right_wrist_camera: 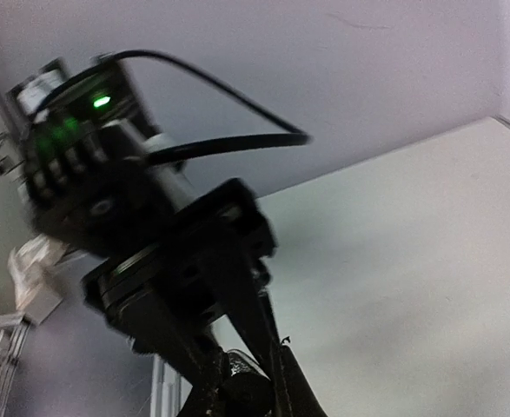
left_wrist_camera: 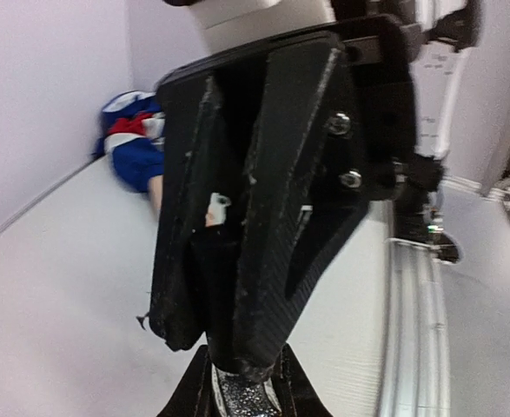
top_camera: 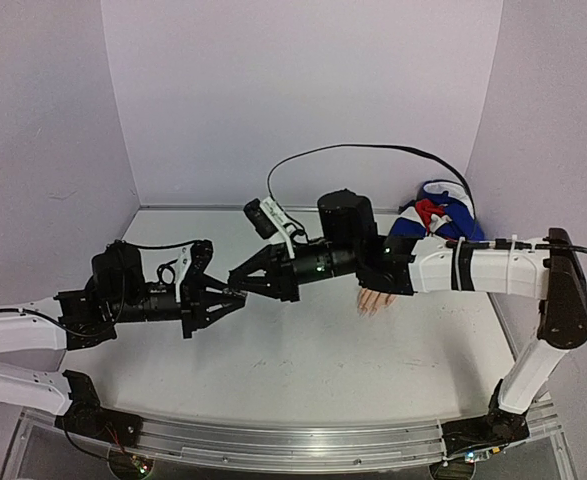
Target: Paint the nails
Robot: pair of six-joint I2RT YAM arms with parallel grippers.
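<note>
Nails (top_camera: 371,311): tips of the mannequin hand (top_camera: 377,297), right of table centre, partly under the right forearm; too small to tell if painted.
Hand axis: sleeve (top_camera: 436,214) in the far right corner, fingers pointing toward the near edge.
Left gripper (top_camera: 231,298): jaws clamped on a glittery bottle (left_wrist_camera: 240,398), mid-left above the table (top_camera: 303,370).
Right gripper (top_camera: 241,282): jaws closed, tip to tip with the left; dark round thing between them in the right wrist view, likely the cap (right_wrist_camera: 244,393).
Key relation: nails lie well to the right of both sets of jaws, behind the right gripper, which faces left, away from them.
Nearer arm: right.
Next move, judged: pull the cap off, swing the right gripper back right and down onto the fingertips.
Risk: brush missing such tiny nails.
</note>
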